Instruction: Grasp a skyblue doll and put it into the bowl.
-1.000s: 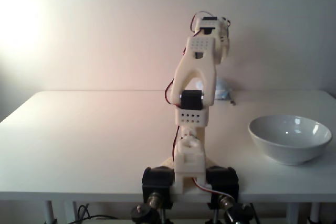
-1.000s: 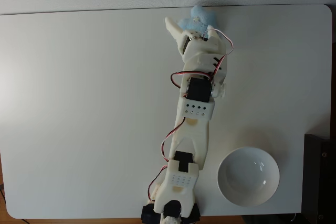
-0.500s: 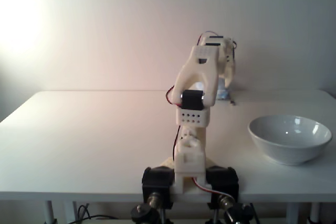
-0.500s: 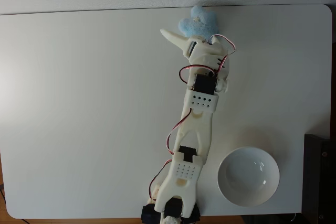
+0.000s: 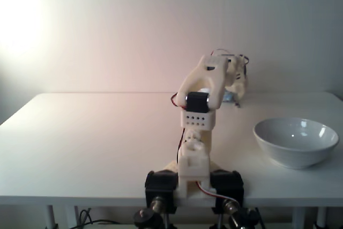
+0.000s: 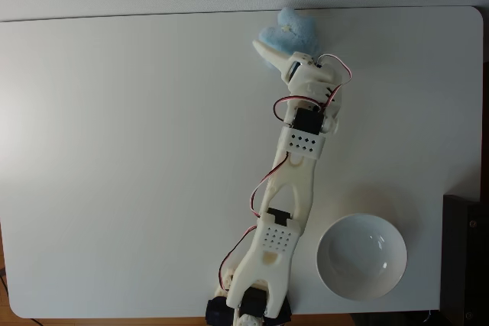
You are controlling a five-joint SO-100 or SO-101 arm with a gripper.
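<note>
Gripper [image 6: 276,55] at the skyblue doll [image 6: 289,30] by the table's [image 6: 114,150] far edge, jaw state indeterminate; bowl [image 6: 361,256] well apart, near the arm base, on the top-down view's right.

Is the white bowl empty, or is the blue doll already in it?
Empty. The bowl shows only its bare white inside; the doll lies at the table's far edge by the gripper.

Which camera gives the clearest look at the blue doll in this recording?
The fixed view from above: the skyblue doll lies in plain sight at the table's far edge, with a finger of the gripper reaching over its near side. In the fixed view from the front, the arm hides nearly all of it; just a pale sliver shows.
</note>
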